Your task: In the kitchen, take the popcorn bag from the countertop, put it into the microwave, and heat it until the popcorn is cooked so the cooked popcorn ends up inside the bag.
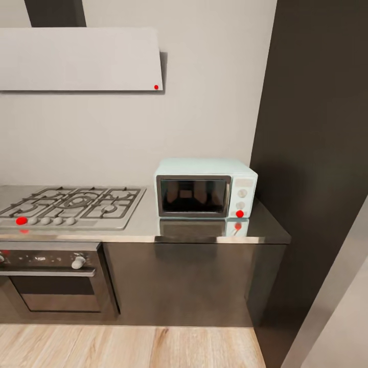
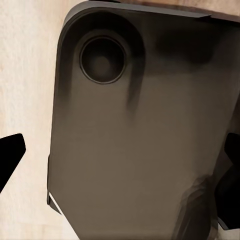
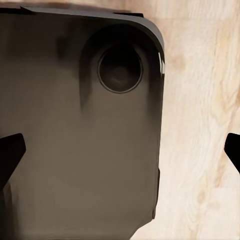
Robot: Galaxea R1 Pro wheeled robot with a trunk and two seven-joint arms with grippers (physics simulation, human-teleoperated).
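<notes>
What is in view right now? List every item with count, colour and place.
microwave: one, pale mint-blue, door shut, on the countertop by the wall.
countertop: one, grey and reflective, over dark cabinets.
gas hob: one, steel, left of the microwave.
oven: one, black, beneath the hob.
range hood: one, pale grey, on the wall above the hob.
tall cabinet: one, dark, right of the microwave.
floor: light wood.
robot base: dark grey, over the floor, in both wrist views.
left gripper: fingertips wide apart.
right gripper: fingertips wide apart.

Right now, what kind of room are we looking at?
A home kitchen, most likely: a gas hob set into a grey countertop, a built-in oven beneath it, and a small mint-blue microwave standing on the counter.
</notes>
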